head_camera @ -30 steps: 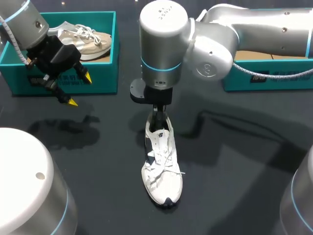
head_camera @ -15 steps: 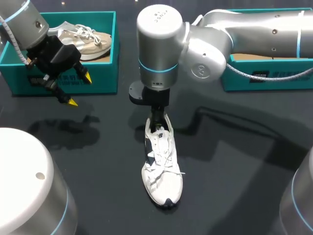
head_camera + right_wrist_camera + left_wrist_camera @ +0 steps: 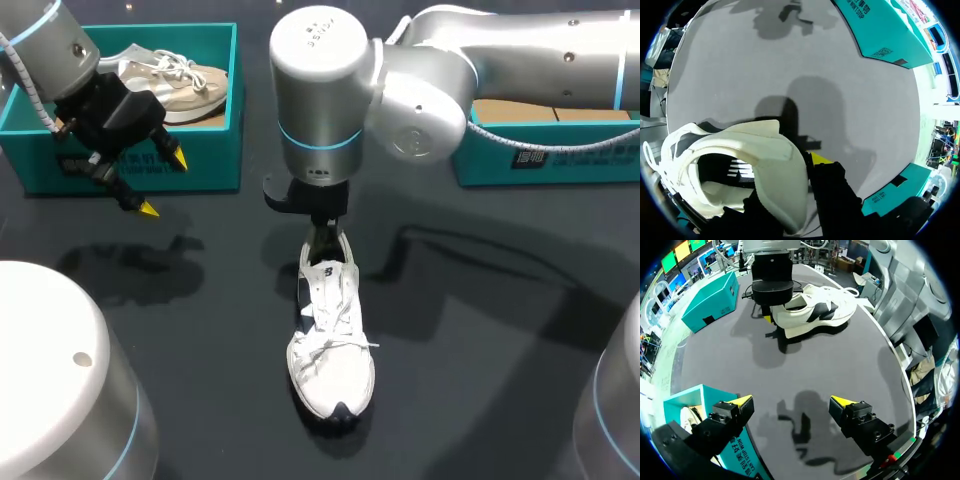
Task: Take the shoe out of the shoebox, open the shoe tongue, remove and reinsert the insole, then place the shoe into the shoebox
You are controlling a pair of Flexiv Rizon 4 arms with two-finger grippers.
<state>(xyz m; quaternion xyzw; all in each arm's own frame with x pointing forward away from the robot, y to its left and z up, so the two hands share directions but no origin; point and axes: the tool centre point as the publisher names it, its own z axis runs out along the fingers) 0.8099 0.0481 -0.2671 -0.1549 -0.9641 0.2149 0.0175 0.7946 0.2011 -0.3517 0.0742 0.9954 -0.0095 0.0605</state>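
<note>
A white sneaker with dark accents [image 3: 330, 340] lies on the dark table, toe toward the front edge. My right gripper [image 3: 325, 240] stands upright over its heel. In the right wrist view the heel wall [image 3: 785, 160] is pinched between the fingers, one inside the shoe and one yellow-tipped outside; the right gripper [image 3: 797, 172] is shut on it. The left wrist view shows the sneaker [image 3: 815, 315] from the side ahead of the left arm, with the right gripper at its heel. My left gripper [image 3: 163, 184] hangs open in front of the left teal shoebox [image 3: 200, 165], nothing between its fingers [image 3: 791, 402].
A beige shoe [image 3: 175, 80] lies inside the left shoebox. A second teal shoebox [image 3: 540, 160] stands at the back right, under the right arm. Two large rounded robot bases fill the front corners [image 3: 60, 380].
The right gripper's fingers have closed on the sneaker's heel. The right arm has shifted slightly left, and the sneaker has turned a little with it. The left arm has not moved.
</note>
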